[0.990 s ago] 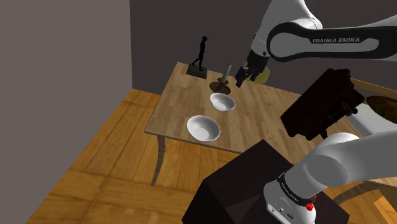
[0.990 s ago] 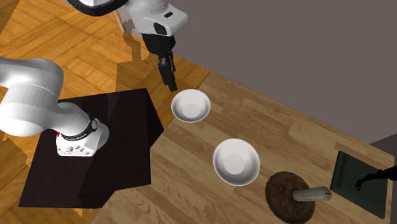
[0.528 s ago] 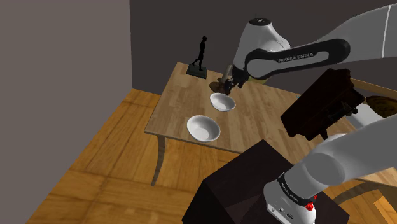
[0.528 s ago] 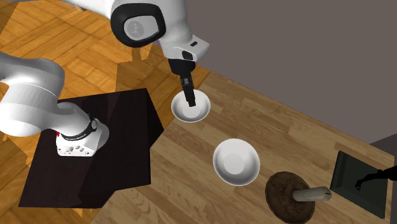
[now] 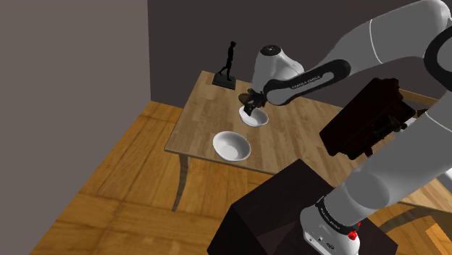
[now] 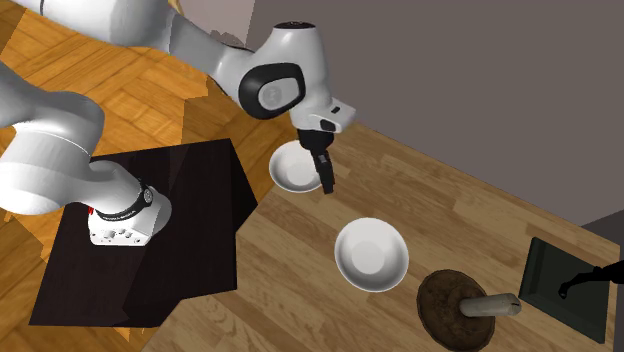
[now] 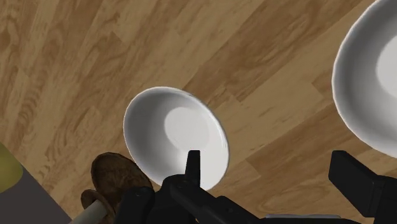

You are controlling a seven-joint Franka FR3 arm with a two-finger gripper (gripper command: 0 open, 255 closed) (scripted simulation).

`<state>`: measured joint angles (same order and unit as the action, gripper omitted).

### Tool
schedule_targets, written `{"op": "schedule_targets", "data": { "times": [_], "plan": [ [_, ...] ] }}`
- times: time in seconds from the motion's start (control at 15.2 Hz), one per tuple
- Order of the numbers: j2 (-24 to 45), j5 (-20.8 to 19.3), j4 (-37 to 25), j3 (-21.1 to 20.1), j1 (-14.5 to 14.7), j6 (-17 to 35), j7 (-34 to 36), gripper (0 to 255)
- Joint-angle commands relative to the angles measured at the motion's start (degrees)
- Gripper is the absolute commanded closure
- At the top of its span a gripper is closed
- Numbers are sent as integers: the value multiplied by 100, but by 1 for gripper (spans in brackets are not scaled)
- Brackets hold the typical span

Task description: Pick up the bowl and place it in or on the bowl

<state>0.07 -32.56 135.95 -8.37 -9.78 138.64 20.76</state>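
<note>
We are hovering the gripper (image 7: 266, 156), fingers spread, over the bowl (image 7: 168, 127); grasp and transfer to the other bowl (image 7: 372, 83) are still pending.

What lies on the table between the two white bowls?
Only bare wooden tabletop, as the wrist view shows between the bowl beside the brown object and the other bowl. The open gripper hovers over that gap.

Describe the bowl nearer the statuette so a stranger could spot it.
On the wooden table, find the dark statuette at one end. The bowl is the white one beside the brown lump; the other bowl lies nearer the robot's stand.
</note>
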Motion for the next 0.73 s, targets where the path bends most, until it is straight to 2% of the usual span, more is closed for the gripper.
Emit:
{"op": "schedule_targets", "data": {
  "times": [0.0, 0.33, 0.66],
  "plan": [
    [469, -423, -252, 16, -14, 112, 303, 0],
    [1616, -1377, -962, 250, 52, 309, 917, 0],
    [2740, -2065, -1830, 561, 205, 392, 1318, 0]
  ]
}}
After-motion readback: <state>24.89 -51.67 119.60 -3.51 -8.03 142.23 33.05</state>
